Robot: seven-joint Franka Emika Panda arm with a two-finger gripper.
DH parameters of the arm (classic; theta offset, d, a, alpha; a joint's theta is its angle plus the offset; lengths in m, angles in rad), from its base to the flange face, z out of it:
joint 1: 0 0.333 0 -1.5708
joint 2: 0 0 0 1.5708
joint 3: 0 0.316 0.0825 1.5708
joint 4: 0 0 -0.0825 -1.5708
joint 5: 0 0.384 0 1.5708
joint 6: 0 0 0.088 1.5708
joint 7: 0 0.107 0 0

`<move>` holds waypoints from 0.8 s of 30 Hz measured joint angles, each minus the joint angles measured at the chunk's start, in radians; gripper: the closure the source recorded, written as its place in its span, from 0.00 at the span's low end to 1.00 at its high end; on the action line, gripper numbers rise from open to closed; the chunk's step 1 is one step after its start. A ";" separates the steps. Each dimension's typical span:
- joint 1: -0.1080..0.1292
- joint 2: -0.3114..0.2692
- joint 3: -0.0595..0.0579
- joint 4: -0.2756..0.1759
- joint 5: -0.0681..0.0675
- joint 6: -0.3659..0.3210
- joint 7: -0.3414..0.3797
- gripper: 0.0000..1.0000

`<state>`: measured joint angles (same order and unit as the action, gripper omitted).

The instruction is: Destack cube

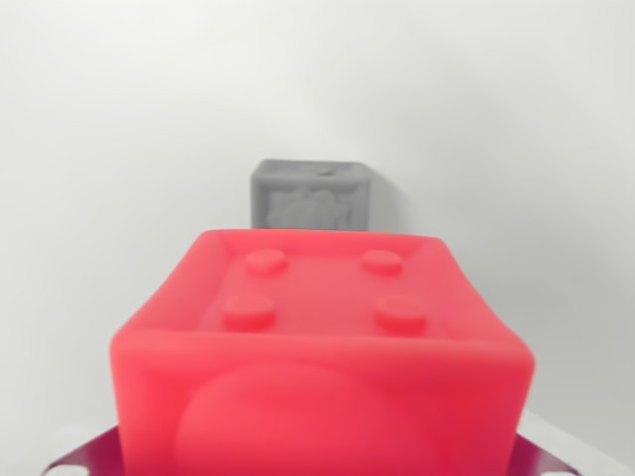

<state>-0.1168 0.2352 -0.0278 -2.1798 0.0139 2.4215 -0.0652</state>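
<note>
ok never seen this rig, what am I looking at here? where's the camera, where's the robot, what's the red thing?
There is one picture only, taken by a camera mounted on the wrist of a single robot arm, so it looks out from the arm itself. That is why you see no arm.

The big red cube fills the foreground, very close to the lens. Its upper face has four round studs and the face towards the camera bears a round raised shape. Behind it, further off, sits a smaller-looking grey cube with a rough relief on its front, on a plain white surface.

The dark reddish slivers at the bottom corners are part of the gripper. The red cube is held in the gripper.
</note>
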 joint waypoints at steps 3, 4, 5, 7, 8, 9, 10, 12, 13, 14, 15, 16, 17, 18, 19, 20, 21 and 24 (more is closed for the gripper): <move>0.001 0.001 -0.001 -0.005 0.000 0.000 0.020 1.00; 0.002 0.001 -0.001 -0.007 0.000 0.000 0.027 1.00; 0.002 0.001 -0.002 -0.008 0.000 0.000 0.034 1.00; 0.004 0.000 -0.002 -0.010 0.000 0.001 0.048 1.00; 0.004 0.000 -0.003 -0.011 0.000 0.001 0.052 1.00; 0.004 0.000 -0.003 -0.012 0.000 0.001 0.059 1.00; 0.005 -0.001 -0.003 -0.013 0.000 0.001 0.066 1.00; 0.005 -0.003 -0.003 -0.016 0.000 0.002 0.080 1.00; 0.005 -0.005 -0.004 -0.018 0.000 0.003 0.086 1.00; 0.006 -0.006 -0.004 -0.020 0.000 0.003 0.093 1.00; 0.006 -0.006 -0.004 -0.021 0.000 0.004 0.097 1.00; 0.006 -0.007 -0.004 -0.022 0.000 0.004 0.105 1.00; 0.007 -0.007 -0.005 -0.024 0.000 0.005 0.112 1.00; 0.007 -0.008 -0.005 -0.025 0.000 0.005 0.119 1.00; 0.008 -0.008 -0.005 -0.026 0.000 0.005 0.123 1.00; 0.008 -0.009 -0.005 -0.027 0.000 0.006 0.130 1.00; 0.009 -0.010 -0.006 -0.029 0.000 0.007 0.138 1.00; 0.010 -0.014 -0.006 -0.035 0.000 0.010 0.159 1.00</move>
<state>-0.1072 0.2216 -0.0341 -2.2153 0.0139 2.4318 0.0938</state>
